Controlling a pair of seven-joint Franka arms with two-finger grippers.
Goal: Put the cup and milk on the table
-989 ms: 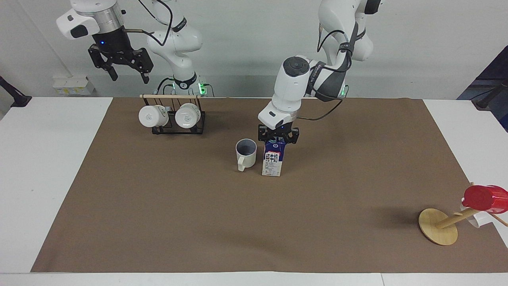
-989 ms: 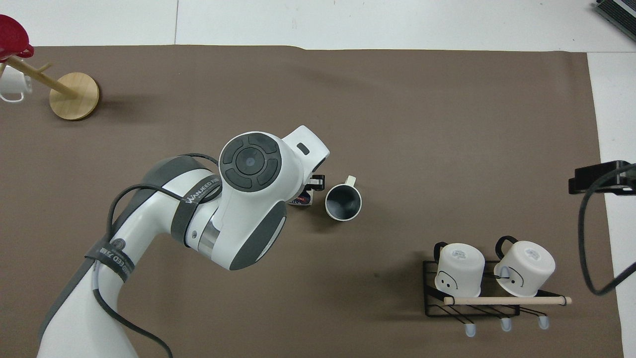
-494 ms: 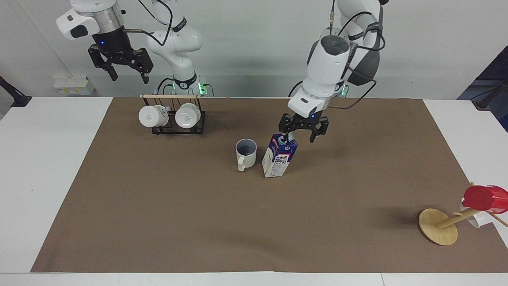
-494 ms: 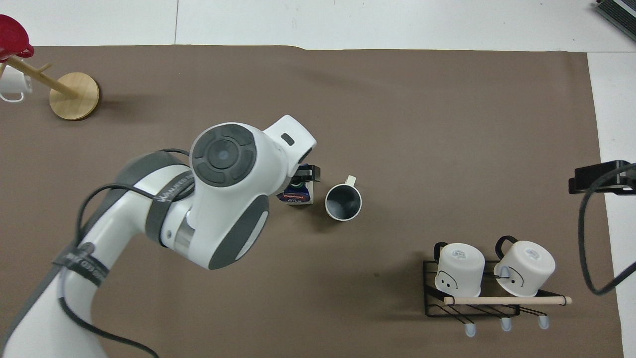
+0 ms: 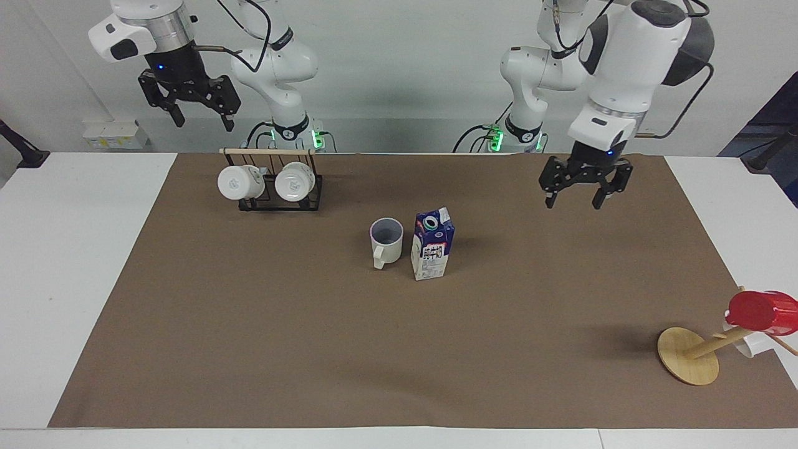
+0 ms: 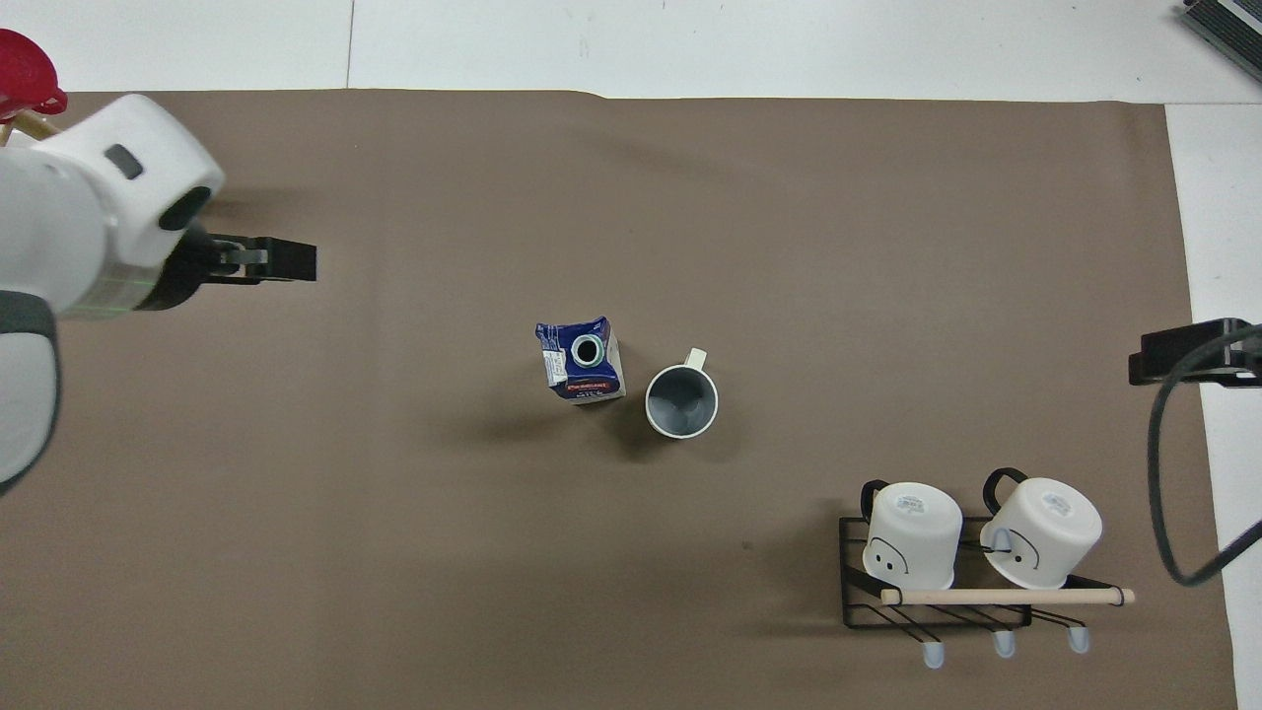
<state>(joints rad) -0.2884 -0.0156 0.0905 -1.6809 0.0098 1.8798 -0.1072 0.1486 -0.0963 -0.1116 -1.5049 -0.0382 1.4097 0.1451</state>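
The cream cup (image 5: 386, 242) (image 6: 681, 401) stands upright on the brown mat of the table (image 5: 299, 349) (image 6: 838, 247), near its middle, handle pointing away from the robots. The milk (image 5: 431, 244) (image 6: 580, 360), a blue and white carton, stands upright beside it toward the left arm's end. Nothing touches either. My left gripper (image 5: 574, 201) (image 6: 294, 261) hangs open and empty over the mat, well off toward the left arm's end. High over the mug rack, my right gripper (image 5: 204, 121) waits, open and empty.
A black wire rack (image 5: 272, 198) (image 6: 937, 609) with two white mugs sits near the robots toward the right arm's end. A wooden stand (image 5: 687, 355) carrying a red cup (image 5: 762, 310) (image 6: 22, 74) is at the corner farthest from the robots, at the left arm's end.
My left gripper has opened, let go of the milk, risen and swung away toward the left arm's end. The carton tipped briefly and now stands upright. The right arm has not moved.
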